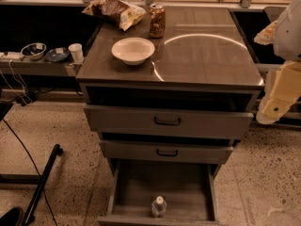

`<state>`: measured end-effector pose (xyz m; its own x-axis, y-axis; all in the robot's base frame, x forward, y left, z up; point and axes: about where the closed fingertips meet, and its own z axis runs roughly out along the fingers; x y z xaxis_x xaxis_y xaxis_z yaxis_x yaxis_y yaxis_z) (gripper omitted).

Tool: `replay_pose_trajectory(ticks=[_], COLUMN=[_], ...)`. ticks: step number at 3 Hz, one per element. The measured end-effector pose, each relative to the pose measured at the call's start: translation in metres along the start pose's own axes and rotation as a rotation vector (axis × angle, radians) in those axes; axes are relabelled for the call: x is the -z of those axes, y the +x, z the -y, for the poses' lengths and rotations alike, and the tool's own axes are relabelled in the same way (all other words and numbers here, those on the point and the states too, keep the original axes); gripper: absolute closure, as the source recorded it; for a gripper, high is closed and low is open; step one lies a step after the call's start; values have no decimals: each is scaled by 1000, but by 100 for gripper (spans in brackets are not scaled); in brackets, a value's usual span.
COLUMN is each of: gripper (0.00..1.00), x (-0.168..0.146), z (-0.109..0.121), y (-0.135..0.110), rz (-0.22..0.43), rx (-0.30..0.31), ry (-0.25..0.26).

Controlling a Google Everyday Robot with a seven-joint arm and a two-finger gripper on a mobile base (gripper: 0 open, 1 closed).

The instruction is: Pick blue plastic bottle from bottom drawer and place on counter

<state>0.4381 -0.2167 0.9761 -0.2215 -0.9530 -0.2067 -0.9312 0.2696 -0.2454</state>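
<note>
The blue plastic bottle (pixel 158 206), small and clear with a white cap, stands upright near the front middle of the open bottom drawer (pixel 129 192). The drawer is pulled out and plain grey inside. The counter (pixel 207 55) is the glossy grey-brown cabinet top with an arc of glare. My gripper (pixel 271 108) hangs on the cream arm at the right edge of the view, beside the counter's front right corner. It is well above and to the right of the bottle and touches nothing.
On the counter stand a white bowl (pixel 133 49), a brown patterned can (pixel 157 20) and a crumpled snack bag (pixel 114 11). The two upper drawers (pixel 168 121) stick out slightly. A side shelf at left holds bowls (pixel 34 50) and a cup (pixel 75 52). A black stand leg (pixel 42 182) lies on the floor at left.
</note>
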Motion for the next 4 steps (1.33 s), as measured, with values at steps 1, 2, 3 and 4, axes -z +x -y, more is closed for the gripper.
replay_pose_trajectory(ticks=[1, 2, 3, 4], gripper=[0, 0, 0, 0], x=[0, -20, -84, -101], z=[0, 1, -20, -38], y=[0, 6, 10, 27], rz=[0, 65, 222, 285], rx=[0, -1, 23, -5], ry=[0, -24, -103, -96])
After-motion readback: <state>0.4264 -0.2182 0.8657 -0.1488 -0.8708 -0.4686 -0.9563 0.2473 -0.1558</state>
